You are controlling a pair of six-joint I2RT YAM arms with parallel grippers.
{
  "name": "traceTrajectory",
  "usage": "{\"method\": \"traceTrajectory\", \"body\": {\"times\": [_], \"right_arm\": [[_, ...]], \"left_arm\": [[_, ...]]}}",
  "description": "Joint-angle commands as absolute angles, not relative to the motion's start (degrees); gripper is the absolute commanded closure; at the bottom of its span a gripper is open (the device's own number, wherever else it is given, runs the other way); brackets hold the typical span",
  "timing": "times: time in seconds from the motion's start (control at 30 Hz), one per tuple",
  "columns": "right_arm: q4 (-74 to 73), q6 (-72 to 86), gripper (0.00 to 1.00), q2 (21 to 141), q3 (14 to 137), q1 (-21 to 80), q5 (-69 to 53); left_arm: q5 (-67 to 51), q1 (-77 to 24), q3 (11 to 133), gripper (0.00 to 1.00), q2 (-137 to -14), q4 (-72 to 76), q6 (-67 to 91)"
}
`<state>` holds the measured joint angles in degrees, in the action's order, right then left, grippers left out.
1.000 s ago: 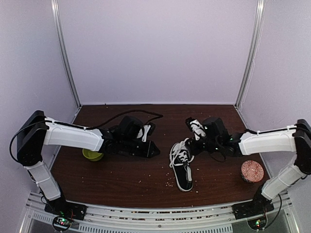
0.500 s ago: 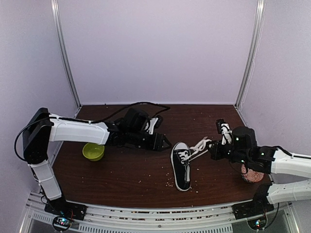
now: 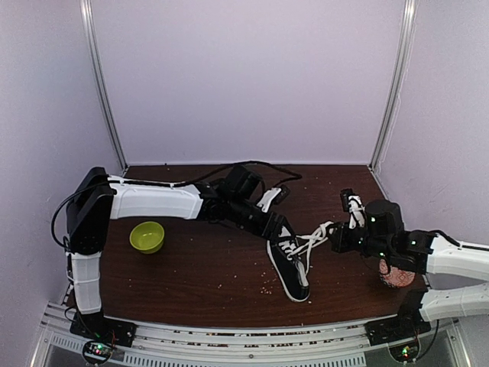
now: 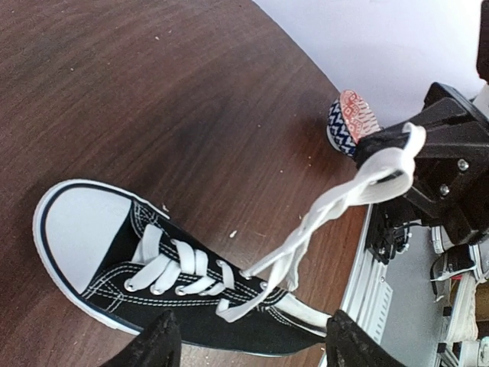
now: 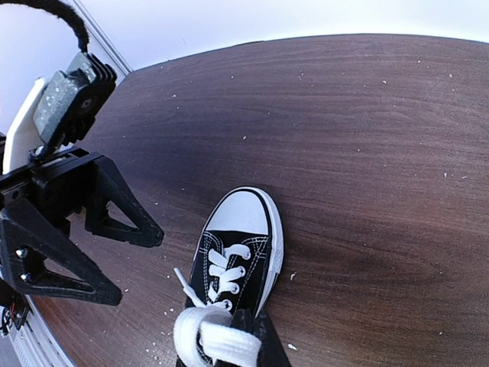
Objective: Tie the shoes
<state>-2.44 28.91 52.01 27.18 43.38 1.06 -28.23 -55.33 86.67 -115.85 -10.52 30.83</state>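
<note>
The black sneaker (image 3: 290,267) with white toe cap lies on the brown table, toe toward the back wall. Its white laces (image 3: 315,234) stretch taut to the right into my right gripper (image 3: 335,238), which is shut on them as a bunched loop (image 5: 218,340). My left gripper (image 3: 280,229) is open and empty, right at the shoe's toe end. In the left wrist view its fingers (image 4: 157,348) spread wide over the shoe's side (image 4: 153,267), and the laces (image 4: 344,199) run up to the right gripper (image 4: 443,160). The right wrist view shows the shoe (image 5: 237,245).
A green bowl (image 3: 147,235) sits at the left of the table. A patterned cup (image 3: 396,271) stands at the right, partly behind my right arm; it also shows in the left wrist view (image 4: 348,122). Crumbs dot the table (image 3: 229,283). White walls enclose the table.
My left arm has swept right from near the bowl to the shoe's toe end. My right gripper pulled the laces out to the right, then held still. The shoe shifted slightly.
</note>
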Motion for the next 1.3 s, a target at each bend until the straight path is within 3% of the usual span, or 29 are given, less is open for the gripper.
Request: {"method": "traceTrajectory", "body": {"times": [0.0,0.37,0.63,0.9,1.27], "right_arm": [[-1.0,29.1,1.00,53.5,28.6,43.4,1.0],[0.7,29.4,1.00,55.5,28.9,43.4,-0.7],[0.4,29.5,1.00,55.3,29.4,43.4,-0.7],[0.1,29.4,1.00,55.5,29.4,43.3,-0.5],[0.3,29.7,1.00,55.4,29.3,43.4,-1.9]], "left_arm": [[-31.8,-56.0,90.7,0.32,-117.2,-9.1,29.1],[-36.8,-56.6,97.5,0.44,-123.4,-3.5,31.4],[-40.3,-57.1,99.9,0.45,-125.5,-1.3,32.9],[-34.3,-58.9,96.0,0.61,-121.7,3.7,36.2],[-33.0,-59.3,99.9,0.60,-125.8,2.7,40.0]]}}
